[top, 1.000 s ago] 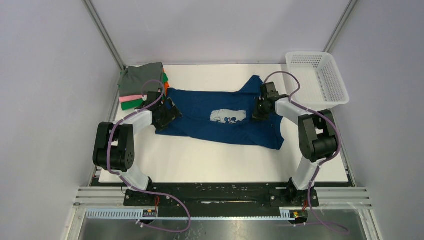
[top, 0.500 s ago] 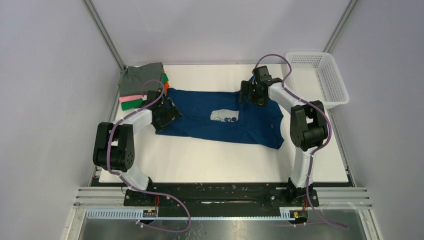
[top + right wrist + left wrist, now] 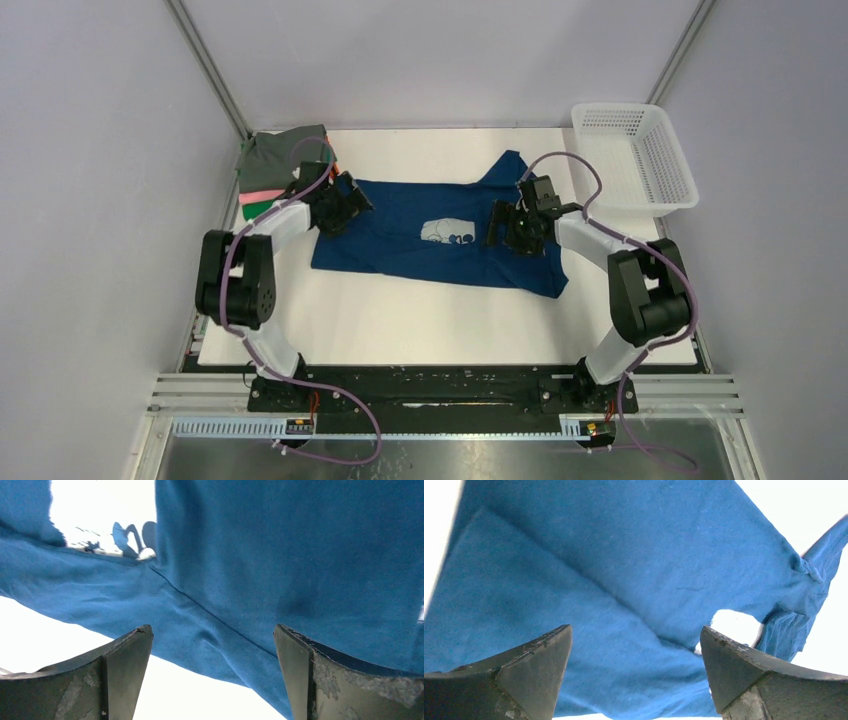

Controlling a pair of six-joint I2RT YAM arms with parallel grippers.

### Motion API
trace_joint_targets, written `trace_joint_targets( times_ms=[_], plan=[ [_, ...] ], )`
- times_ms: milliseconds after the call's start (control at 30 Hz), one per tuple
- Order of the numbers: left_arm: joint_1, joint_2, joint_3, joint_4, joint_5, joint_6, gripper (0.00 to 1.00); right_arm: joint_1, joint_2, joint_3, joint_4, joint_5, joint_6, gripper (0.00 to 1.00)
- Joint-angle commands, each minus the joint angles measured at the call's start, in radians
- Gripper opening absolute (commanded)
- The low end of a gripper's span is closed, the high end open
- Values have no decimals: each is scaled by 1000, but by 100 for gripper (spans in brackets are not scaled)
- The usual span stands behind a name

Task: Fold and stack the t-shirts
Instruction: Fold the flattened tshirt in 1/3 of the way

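- The dark blue t-shirt (image 3: 440, 240) lay spread crosswise on the white desk (image 3: 400, 320), its small white cartoon print (image 3: 450, 232) facing up near the middle.
- One sleeve (image 3: 508, 166) pointed toward the far side of the desk.
- The left arm (image 3: 280, 218) reached over the shirt's left end. Its jaws stood wide open above the cloth with nothing between them, and whether their tips touched the cloth could not be told.
- In the left wrist view, a diagonal fold edge crossed the blue cloth under those jaws.
- The right arm (image 3: 590, 235) reached over the shirt just right of the print. Its jaws were also spread wide and held nothing, with a seam running between them.
- The stack of folded t-shirts (image 3: 280, 158) sat just beyond the shirt's far left corner, grey on top, with pink and green edges showing beneath.
- A white mesh basket (image 3: 640, 150) stood close to the shirt, off its far right end.
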Motion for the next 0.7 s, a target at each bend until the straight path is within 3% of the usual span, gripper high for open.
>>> trace_joint_targets(
  times_ms=[0,267,667],
  plan=[
    [-15,117,51,59,89,-25,99,13,56,-48,76,-77,66,99],
    [-30,33,-158,57,99,-28,99,13,-56,-233,-3,-27,115,99],
    [-132,-438,-581,-57,-4,-107,99,14,-422,-573,-151,-62,151,100]
  ],
)
